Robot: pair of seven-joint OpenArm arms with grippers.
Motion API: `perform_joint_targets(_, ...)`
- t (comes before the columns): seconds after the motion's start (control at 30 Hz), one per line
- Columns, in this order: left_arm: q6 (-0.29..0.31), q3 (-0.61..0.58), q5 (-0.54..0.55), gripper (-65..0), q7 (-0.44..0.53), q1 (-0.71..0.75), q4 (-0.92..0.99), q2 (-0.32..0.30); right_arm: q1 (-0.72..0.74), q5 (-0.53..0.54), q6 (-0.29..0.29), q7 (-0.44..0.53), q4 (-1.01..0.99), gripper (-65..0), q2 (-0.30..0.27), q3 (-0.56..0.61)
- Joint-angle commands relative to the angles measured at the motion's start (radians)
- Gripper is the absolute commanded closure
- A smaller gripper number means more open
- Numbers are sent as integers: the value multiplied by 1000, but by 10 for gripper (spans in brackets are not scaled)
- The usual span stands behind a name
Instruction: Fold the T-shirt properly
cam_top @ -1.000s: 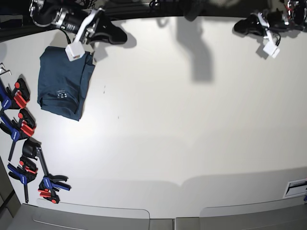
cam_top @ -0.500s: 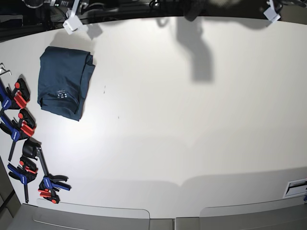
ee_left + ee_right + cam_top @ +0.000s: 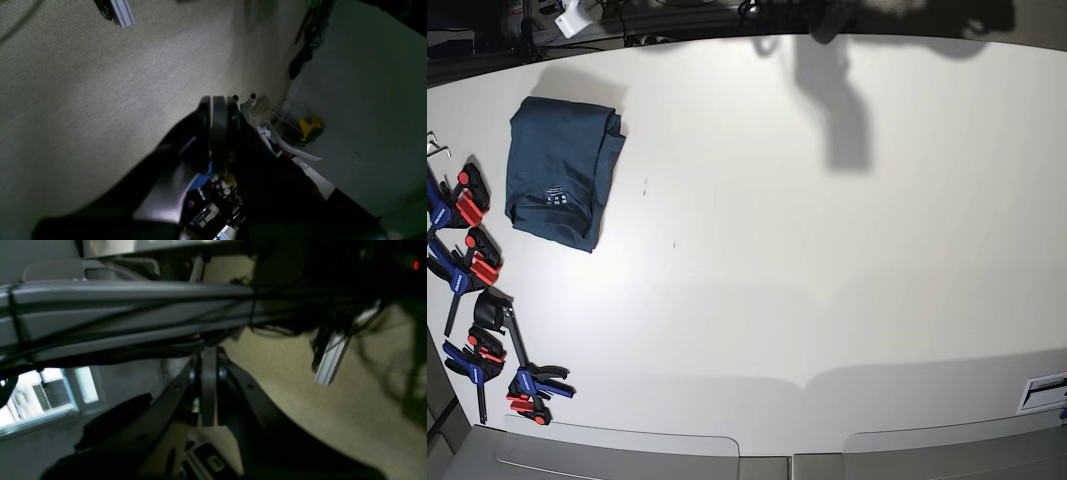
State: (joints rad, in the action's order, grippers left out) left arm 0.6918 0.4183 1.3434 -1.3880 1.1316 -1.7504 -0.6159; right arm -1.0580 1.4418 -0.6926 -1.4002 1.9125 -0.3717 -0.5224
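Note:
The dark navy-teal T-shirt (image 3: 562, 170) lies folded into a compact rectangle at the far left of the white table (image 3: 827, 250), its pale neck label facing up. Neither gripper touches it. In the left wrist view my left gripper (image 3: 213, 103) is shut, fingers pressed together with nothing between them, pointing out over carpet away from the table. My right gripper (image 3: 208, 355) in the right wrist view is also shut and empty, aimed at a grey frame beam. In the base view both arms are out of frame except a white part (image 3: 577, 20) at the top left.
Several blue-and-red clamps (image 3: 472, 270) lie along the table's left edge, down to the front left corner (image 3: 532, 385). A grey frame beam (image 3: 116, 306) with cables runs in front of the right gripper. A white label (image 3: 1042, 392) sits at the front right edge.
Both arms have pulled back off the far edge of the table, leaving the base view almost entirely. The folded T-shirt has not moved.

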Motion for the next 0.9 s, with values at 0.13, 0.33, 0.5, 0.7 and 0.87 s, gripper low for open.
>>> perform_joint_targets(0.13,6,-2,19,0,1,16,-10,-14,0,10,-6,4,-131,0,-45,66)
perform_joint_targets(0.33,6,-126,-13,0,37,14,1,-14,90,-209,-6,4,-356,0,-109,258)
perform_joint_targets(0.5,6,-274,-288,0,280,-8,69,-13,219,-455,-6,183,-575,0,-126,426)
perform_joint_targets(0.7,6,-414,-625,0,607,-114,230,1,389,-775,-6,609,-839,0,-118,617)
perform_joint_targets(0.87,6,-456,-838,0,849,-244,443,71,526,-995,-6,781,-1014,0,-82,750)
